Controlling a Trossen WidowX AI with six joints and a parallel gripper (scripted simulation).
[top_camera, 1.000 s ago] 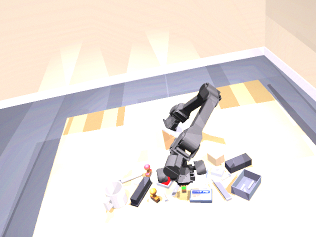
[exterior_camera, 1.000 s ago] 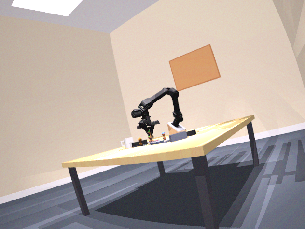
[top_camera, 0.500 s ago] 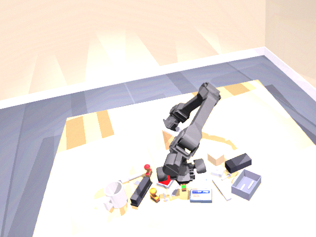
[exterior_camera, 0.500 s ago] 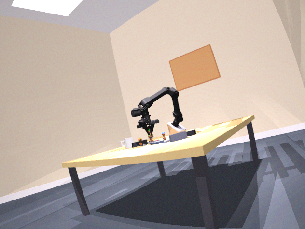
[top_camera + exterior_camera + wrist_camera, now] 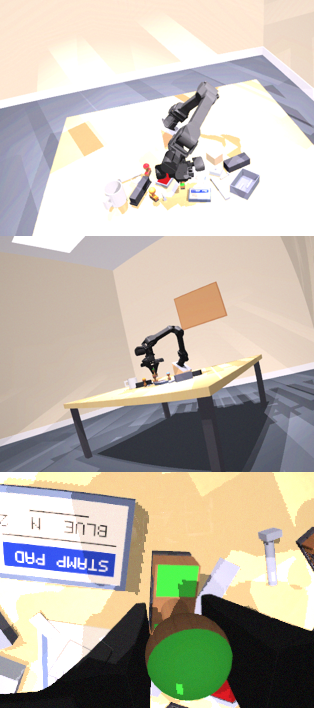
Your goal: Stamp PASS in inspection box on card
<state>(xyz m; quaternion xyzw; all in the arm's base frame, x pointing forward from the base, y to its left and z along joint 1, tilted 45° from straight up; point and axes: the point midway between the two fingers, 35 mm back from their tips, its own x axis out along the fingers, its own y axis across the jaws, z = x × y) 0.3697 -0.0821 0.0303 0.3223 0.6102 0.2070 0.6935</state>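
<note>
My gripper is shut on the handle of the PASS stamp, which has a green knob, a wooden body and a green base. It holds the stamp upright, low over the bench. The stamp hangs between a red ink pad and a box with a blue label reading STAMP PAD. White card corners show beside the stamp in the wrist view. I cannot make out the inspection box.
A white mug and a black bar are to the left. A grey tray, a dark box and a tan block are to the right.
</note>
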